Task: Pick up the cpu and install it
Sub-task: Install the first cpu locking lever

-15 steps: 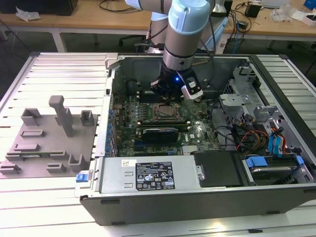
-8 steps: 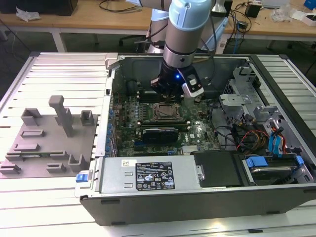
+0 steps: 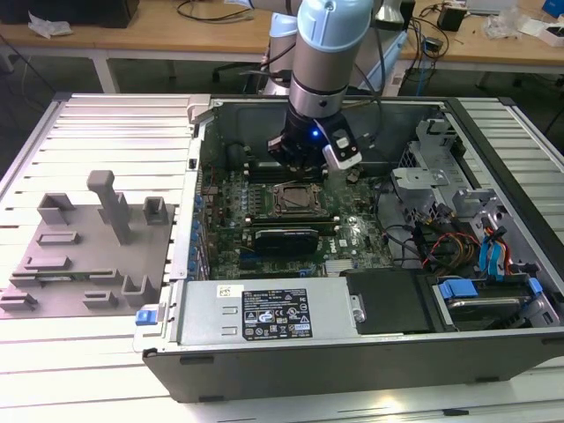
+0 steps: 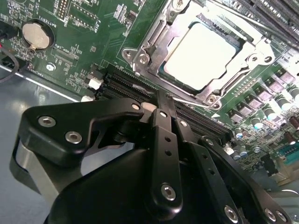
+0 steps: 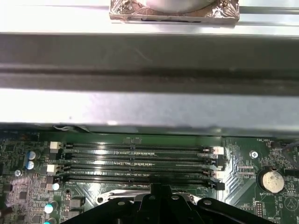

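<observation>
The cpu (image 4: 203, 56), a pale silver square, lies inside the metal-framed socket (image 4: 140, 58) on the green motherboard. In the exterior view the socket (image 3: 294, 199) sits mid-board inside the open computer case. My gripper (image 4: 161, 97) is shut with nothing between its black fingers. Its tip is low over the memory slots (image 4: 126, 88), right at the socket frame's edge and beside the cpu, not on it. In the exterior view the gripper (image 3: 304, 161) hangs just behind the socket. The first wrist view shows the gripper tip (image 5: 161, 189) at the memory slots (image 5: 135, 161).
A grey fixture plate (image 3: 84, 256) with upright blocks lies on the exterior view's left. The case wall (image 5: 149, 60) rises close behind the slots. A coin battery (image 4: 36, 36), a power supply (image 3: 264, 313), and drive bays with cables (image 3: 476, 256) surround the board.
</observation>
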Robot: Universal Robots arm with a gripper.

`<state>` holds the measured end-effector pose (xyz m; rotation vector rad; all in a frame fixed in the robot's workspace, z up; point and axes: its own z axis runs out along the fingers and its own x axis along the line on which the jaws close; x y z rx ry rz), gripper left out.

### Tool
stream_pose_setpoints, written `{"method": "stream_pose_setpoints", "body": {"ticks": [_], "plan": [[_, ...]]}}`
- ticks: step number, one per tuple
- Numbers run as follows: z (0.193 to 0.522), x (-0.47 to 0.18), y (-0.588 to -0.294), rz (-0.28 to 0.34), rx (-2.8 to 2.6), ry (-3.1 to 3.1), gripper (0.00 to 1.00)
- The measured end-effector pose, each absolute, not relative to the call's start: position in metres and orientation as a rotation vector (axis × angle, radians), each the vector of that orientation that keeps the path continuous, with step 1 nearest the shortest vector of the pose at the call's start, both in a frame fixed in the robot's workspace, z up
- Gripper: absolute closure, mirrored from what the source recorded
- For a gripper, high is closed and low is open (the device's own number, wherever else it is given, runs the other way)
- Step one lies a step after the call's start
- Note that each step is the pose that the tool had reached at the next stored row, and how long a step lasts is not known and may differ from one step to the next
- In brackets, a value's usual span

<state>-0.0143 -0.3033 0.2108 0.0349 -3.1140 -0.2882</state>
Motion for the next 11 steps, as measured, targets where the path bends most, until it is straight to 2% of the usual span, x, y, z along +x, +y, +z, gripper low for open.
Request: {"method": "stream_pose_setpoints", "body": {"ticks": [11], "plan": [[0.2076, -0.0193, -0.3011, -0.29, 0.039, -3.14, 0.89]]}}
